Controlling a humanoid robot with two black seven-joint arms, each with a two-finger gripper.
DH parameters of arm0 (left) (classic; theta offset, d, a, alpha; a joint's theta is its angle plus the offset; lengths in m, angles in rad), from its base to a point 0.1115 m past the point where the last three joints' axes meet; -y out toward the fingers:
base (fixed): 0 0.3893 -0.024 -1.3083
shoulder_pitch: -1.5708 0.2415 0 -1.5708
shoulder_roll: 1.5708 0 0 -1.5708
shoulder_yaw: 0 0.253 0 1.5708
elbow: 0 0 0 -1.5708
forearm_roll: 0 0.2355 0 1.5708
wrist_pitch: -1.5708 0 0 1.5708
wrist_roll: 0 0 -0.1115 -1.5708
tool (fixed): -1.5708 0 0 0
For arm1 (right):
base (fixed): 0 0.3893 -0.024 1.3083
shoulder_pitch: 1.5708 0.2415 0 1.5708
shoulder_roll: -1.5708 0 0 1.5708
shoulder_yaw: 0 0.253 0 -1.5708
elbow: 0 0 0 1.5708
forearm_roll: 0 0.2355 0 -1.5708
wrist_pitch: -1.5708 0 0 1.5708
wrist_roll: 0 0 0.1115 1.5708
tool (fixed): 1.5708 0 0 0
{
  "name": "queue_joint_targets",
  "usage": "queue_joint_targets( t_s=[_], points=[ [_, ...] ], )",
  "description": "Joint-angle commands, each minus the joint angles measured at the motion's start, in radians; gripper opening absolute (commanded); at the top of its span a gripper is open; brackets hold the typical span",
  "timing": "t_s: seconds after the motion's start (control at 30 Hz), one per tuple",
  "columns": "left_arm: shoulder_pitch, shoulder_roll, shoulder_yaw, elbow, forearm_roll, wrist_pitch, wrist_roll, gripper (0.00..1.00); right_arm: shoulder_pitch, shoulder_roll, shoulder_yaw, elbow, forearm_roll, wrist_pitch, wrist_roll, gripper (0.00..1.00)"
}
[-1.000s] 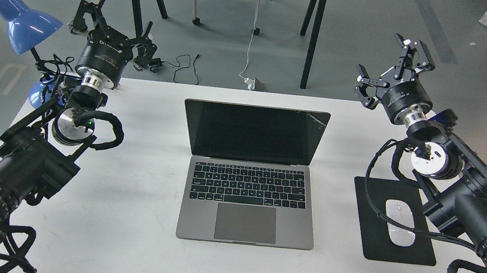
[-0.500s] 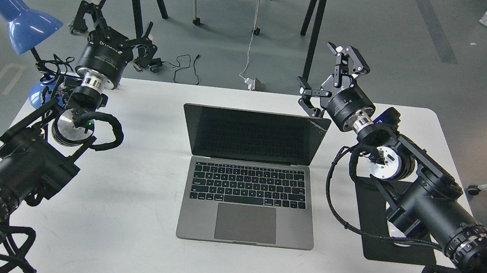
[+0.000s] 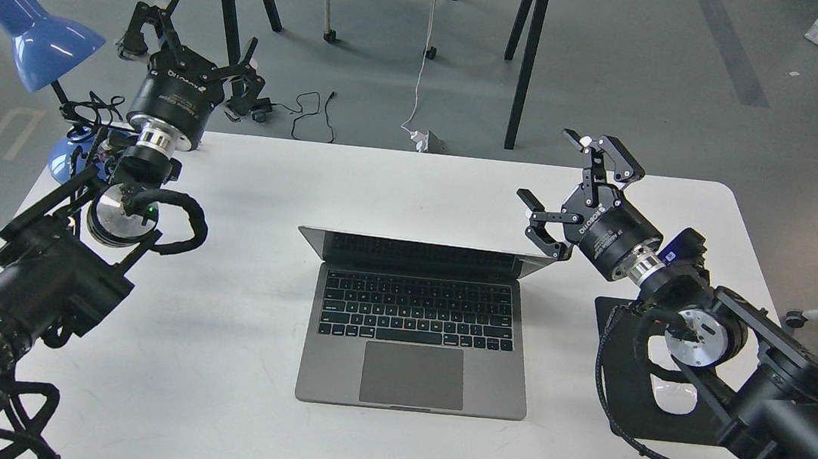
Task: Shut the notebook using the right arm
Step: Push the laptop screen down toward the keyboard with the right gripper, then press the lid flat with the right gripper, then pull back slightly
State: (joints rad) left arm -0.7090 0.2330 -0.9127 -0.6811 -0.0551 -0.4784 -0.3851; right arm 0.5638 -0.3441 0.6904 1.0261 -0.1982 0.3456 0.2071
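Laptop sits mid-table, lid roughly upright, about half shut. Right gripper has fingers spread wide, lower finger at the lid's right top corner; contact unclear. Left gripper up by the blue lamp, fingers apart, holding nothing. Mouse pad under right arm.
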Motion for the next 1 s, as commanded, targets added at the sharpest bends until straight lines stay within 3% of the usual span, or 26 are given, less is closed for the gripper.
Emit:
queue_joint_targets(
  t_s=[0.0, 0.4, 0.97],
  points=[
    [0.0, 0.0, 0.0, 0.0, 0.0, -0.002, 0.0, 1.0, -0.013, -0.065, -0.09, 0.075, -0.003, 0.013, 0.005, 1.0],
    [0.002, 0.0, 0.0, -0.001, -0.002, -0.002, 0.0, 1.0, -0.028, -0.07, -0.256, 0.084, -0.029, 0.02, 0.011, 1.0],
    [0.002, 0.0, 0.0, -0.001, -0.002, -0.002, 0.0, 1.0, -0.142, -0.047, -0.262, 0.035, -0.133, -0.016, 0.011, 1.0]
  ],
)
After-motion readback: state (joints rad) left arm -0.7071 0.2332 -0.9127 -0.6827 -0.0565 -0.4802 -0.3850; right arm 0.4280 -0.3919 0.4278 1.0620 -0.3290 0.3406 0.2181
